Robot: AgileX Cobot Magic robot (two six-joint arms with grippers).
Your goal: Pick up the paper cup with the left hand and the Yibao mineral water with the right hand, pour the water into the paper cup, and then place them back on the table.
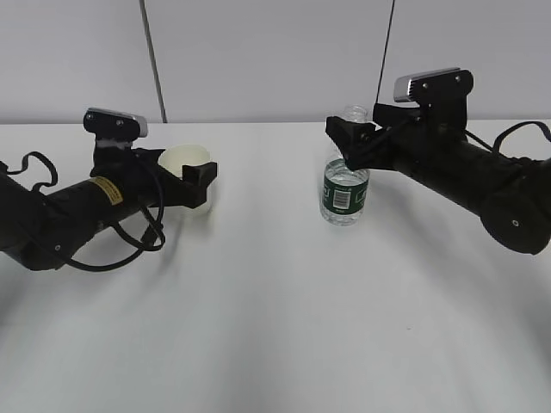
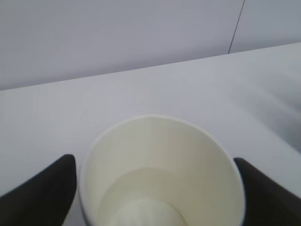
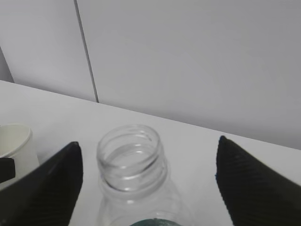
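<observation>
A plain white matte surface [image 1: 275, 327] fills the scene, bare across its near half, and meets a pale grey panelled wall [image 1: 258, 52] at the back.

On the left, the left hand [image 1: 86, 211], a black arm with a yellow sticker and looping black cables, lies low over the surface and reaches toward the middle. Its claw [image 1: 191, 176] stands wide open around the paper cup [image 1: 189, 172]. In the left wrist view the cream-white cup [image 2: 162, 174] sits upright between the two black fingers [image 2: 42, 195], with a slim gap showing only on the left, so the fingers flank the cup without visibly pressing on it. The cup holds some water.

On the right, the right hand [image 1: 465, 176], a black arm with a silver-grey block on top, slants down toward the Yibao mineral water [image 1: 345, 172]. The bottle stands upright on the surface, well apart from the cup, capless, with a dark green label band and water reaching roughly the top of that band. The right claw [image 1: 353, 142] is spread wide at the bottle's neck and shoulder. In the right wrist view the clear ribbed neck [image 3: 132, 160] stands between the two fingers [image 3: 47, 188], clear space on both sides; nothing is gripped. The cup's rim [image 3: 14, 139] shows at the left edge there.
</observation>
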